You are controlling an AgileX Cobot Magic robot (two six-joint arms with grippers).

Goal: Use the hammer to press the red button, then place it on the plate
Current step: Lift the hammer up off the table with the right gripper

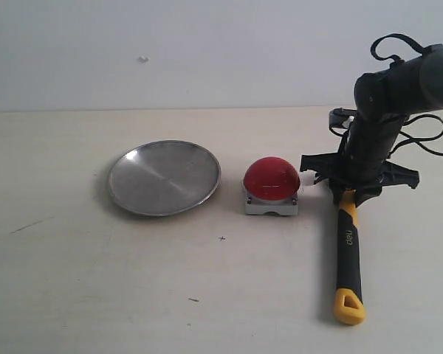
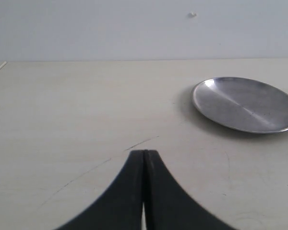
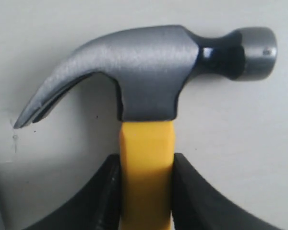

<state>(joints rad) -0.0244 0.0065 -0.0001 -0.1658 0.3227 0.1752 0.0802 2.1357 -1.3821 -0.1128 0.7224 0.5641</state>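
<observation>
right tool [image 3: 146,165] | clamps hammer [image 3: 144,67] handle just under head | red button [image 1: 272,177] beside

Matte black right arm [image 1: 374,144] with grey link, looped black cables [image 1: 342,113], curved jaws.

"deli" lettering on the hammer [image 1: 347,247] handle

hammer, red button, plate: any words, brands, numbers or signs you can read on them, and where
"deli": pale letters running along the black grip of the hammer; small and soft, so this reading is unsure.
Metal head of the hammer, right wrist view: no lettering shows.
red button: no text shows on the dome or the grey base.
plate: no text shows.
</observation>
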